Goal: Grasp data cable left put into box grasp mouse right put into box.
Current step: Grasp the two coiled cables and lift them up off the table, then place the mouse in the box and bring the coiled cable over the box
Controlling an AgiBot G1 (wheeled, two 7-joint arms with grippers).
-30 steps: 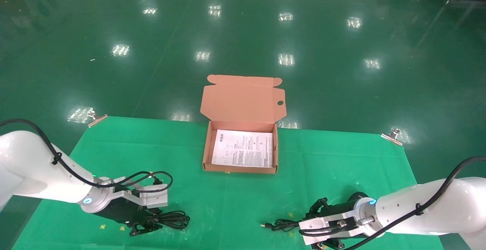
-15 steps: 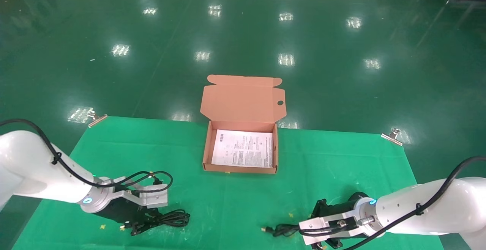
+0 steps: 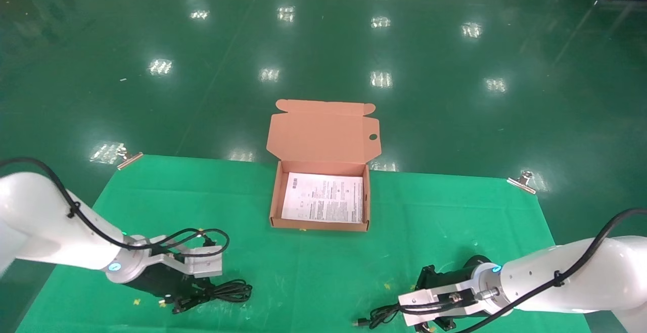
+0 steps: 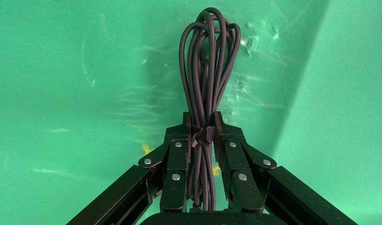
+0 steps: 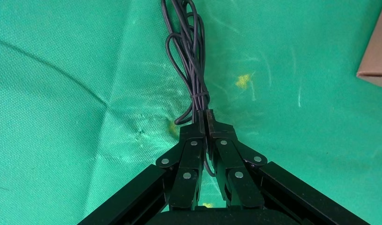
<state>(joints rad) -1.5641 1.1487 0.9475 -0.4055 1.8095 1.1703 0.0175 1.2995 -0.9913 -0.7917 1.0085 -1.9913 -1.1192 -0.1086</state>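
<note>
Holding the data cable (image 4: pixel 205 70) tight, the left gripper (image 4: pixel 202 136) sits low over the near left part of the green cloth (image 3: pixel 323 272), with its fingers (image 4: pixel 178 154) clamped on the middle of the bundle where a small tie goes round it. The box (image 3: pixel 276 196) stands open at the far middle of the cloth, and only the white leaflet (image 3: pixel 323 197) lies inside, so nothing from the task is in the box yet. I think the grabbing is about done on both sides and the carrying is all still left. The data cable is a long thin bundle, and in the head view it (image 3: pixel 230 291) lies across the cloth, with its looped end pointing right, toward the middle of the table. On the near right, the right gripper (image 5: pixel 204 123) is squeezed shut on a thin black cord (image 5: pixel 191 61), not on a round body. I cannot tell from these views where the mouse is. That cord (image 3: pixel 376 317) runs left from the right gripper, with its little plug (image 3: pixel 360 322) at the left end. Both things are well apart from the box.
</note>
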